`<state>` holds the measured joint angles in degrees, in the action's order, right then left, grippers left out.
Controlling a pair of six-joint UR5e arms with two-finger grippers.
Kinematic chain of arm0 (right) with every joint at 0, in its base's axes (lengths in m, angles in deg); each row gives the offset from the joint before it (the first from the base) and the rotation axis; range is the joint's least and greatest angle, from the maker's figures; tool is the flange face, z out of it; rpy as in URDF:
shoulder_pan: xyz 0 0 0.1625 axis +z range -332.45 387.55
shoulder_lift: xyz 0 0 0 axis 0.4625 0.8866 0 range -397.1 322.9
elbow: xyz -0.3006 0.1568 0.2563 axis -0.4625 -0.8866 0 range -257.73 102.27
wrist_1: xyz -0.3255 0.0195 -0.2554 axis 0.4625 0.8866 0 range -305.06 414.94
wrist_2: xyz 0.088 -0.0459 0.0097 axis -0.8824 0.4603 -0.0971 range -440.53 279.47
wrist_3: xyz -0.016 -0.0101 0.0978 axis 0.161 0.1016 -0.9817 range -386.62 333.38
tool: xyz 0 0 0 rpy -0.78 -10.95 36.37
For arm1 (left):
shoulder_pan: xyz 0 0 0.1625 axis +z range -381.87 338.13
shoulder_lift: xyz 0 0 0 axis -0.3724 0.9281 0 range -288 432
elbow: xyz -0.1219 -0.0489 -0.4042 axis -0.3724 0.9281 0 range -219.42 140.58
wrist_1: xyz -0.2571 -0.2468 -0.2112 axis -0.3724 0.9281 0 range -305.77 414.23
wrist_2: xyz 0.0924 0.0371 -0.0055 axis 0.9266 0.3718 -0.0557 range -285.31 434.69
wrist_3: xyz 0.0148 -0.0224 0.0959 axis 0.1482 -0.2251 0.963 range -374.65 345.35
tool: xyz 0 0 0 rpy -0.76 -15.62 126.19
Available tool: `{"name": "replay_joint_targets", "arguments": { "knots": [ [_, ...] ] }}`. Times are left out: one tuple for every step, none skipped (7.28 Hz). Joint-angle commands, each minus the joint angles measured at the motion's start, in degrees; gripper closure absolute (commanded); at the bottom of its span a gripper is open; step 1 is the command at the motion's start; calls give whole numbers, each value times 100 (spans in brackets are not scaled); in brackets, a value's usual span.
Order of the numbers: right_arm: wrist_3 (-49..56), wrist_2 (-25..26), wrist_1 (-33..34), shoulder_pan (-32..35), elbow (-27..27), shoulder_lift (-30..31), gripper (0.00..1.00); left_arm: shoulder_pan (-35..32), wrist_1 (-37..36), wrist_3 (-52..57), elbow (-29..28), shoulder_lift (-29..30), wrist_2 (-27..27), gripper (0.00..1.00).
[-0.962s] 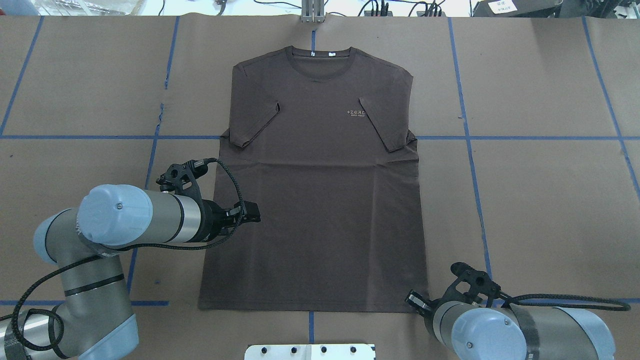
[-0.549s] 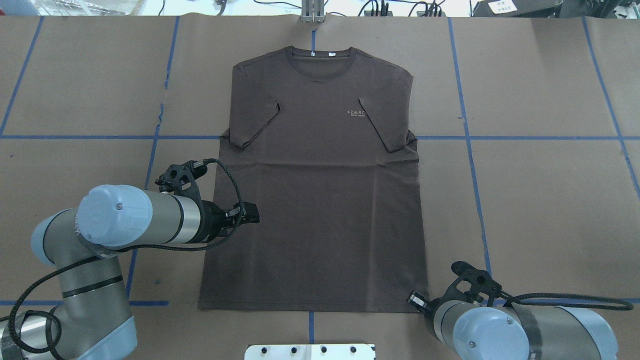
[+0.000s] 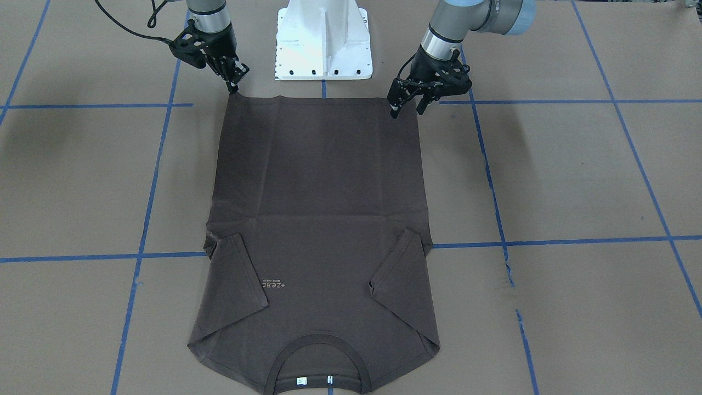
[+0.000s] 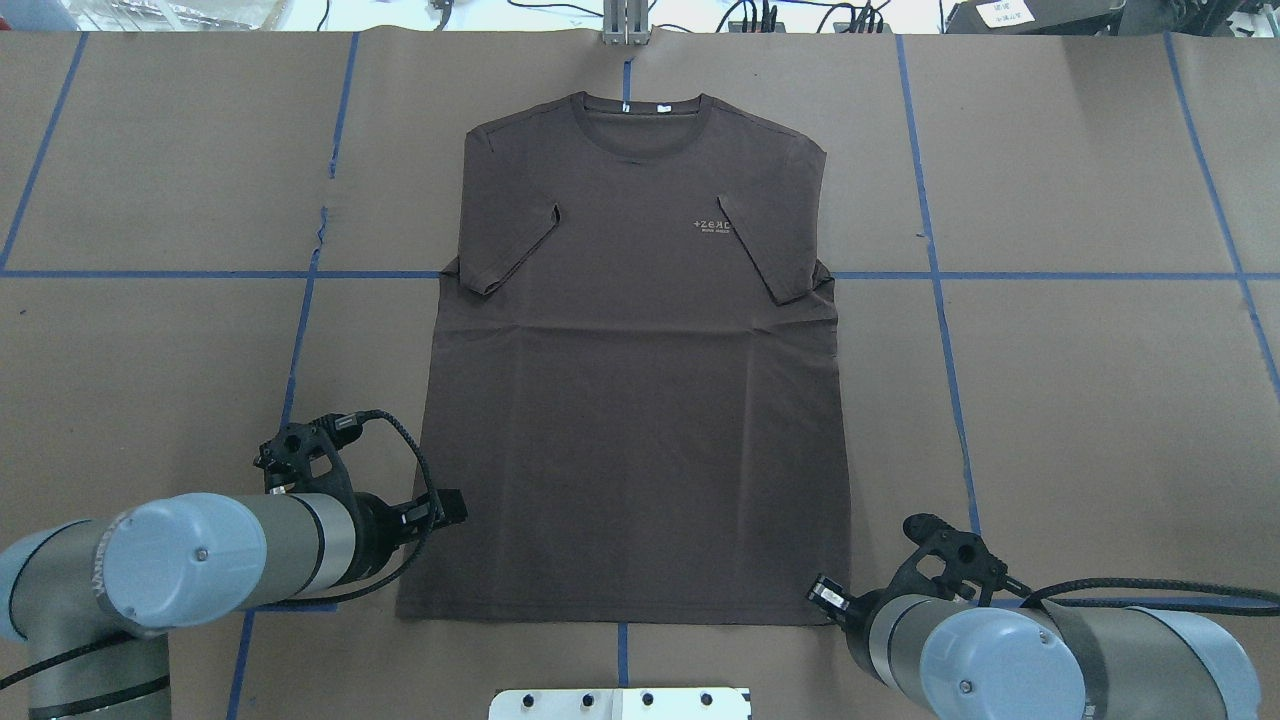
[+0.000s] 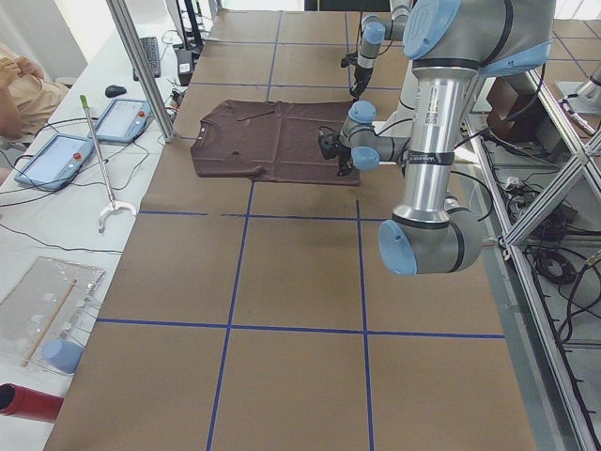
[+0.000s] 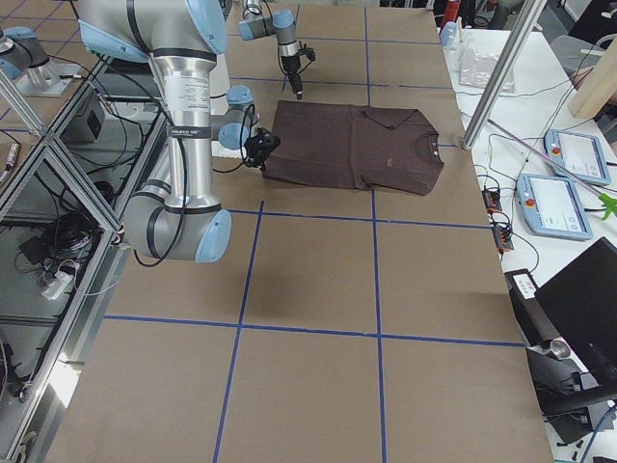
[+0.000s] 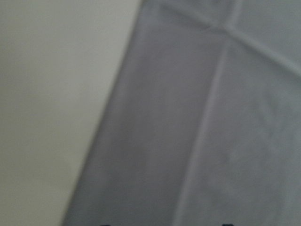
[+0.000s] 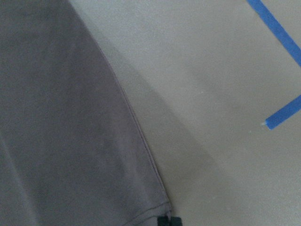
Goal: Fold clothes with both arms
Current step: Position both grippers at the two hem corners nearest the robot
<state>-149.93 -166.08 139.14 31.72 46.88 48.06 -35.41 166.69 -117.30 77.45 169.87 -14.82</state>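
Bimanual cell, both arms at the hem of the garment. A dark brown T-shirt (image 4: 640,400) lies flat and face up at the middle of the table (image 4: 1100,400). Its ribbed collar (image 4: 645,130) and white neck tags (image 4: 645,107) point to the far edge, and its hem runs along the robot's edge, just in front of the white pedestal (image 3: 323,38). Both short sleeves are folded inward onto the chest, and a small pale logo (image 4: 712,225) sits beside the sleeve on the robot's right.

The left arm (image 4: 200,570) reaches in from the near left corner. The left gripper (image 3: 407,111) is over the shirt's left side edge close to the hem corner, its two fingers spread apart. The left wrist view shows cloth and bare table under it, blurred.

The right arm (image 4: 1050,665) reaches in from the near right corner. The right gripper (image 3: 235,88) has its fingers drawn together, their tips at the right hem corner. Cloth lies between them.

Blue tape lines (image 4: 1050,275) divide the brown table cover into rectangles.
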Motion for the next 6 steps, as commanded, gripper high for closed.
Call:
{"name": "replay_joint_targets", "arguments": {
  "knots": [
    [0, -14, 0, 31, 19, -8, 100, 499, -514, -455, 38, -93, 258, 20],
    [0, -14, 0, 31, 19, 1, 100, 536, -523, -457, 20, -93, 259, 20],
    [0, -14, 0, 31, 19, 1, 100, 554, -523, -466, 11, -93, 250, 23],
    [0, -14, 0, 23, 19, -8, 100, 563, -523, -483, 2, -93, 250, 30],
    [0, -14, 0, 31, 19, -8, 100, 563, -532, -510, 2, -93, 250, 41],
    [0, -14, 0, 40, 19, -8, 100, 572, -523, -579, -15, -84, 250, 50]
  ]
}}
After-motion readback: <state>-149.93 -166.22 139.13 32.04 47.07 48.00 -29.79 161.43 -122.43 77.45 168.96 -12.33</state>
